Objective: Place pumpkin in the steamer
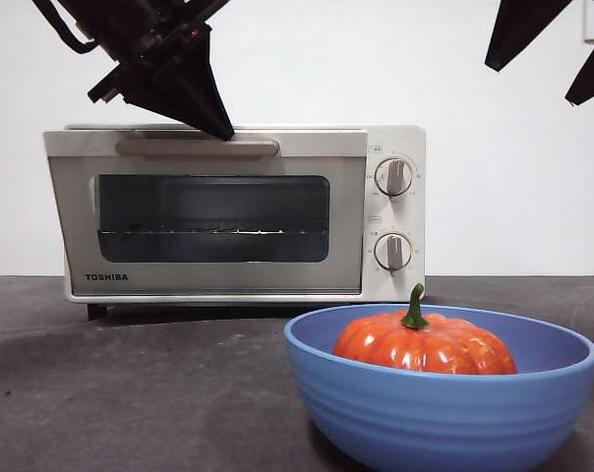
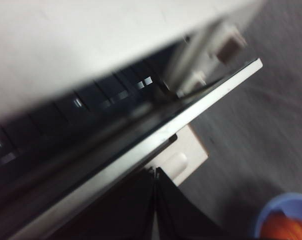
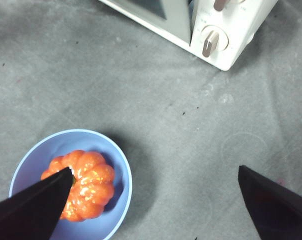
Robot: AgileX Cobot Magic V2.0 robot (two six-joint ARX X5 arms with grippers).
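Grey table — glossy ribbed pumpkin (image 1: 425, 344) bowled; left fingers (image 2: 155, 175) closed, right fingers (image 3: 156, 185) spread.

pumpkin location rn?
Front view: the pumpkin sits in the blue bowl, low right, in front of the steamer; nothing grips it.

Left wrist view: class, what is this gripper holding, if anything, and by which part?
Nothing is held. The left gripper has its fingers shut together, with the tips at the bar handle of the steamer and nothing between them.
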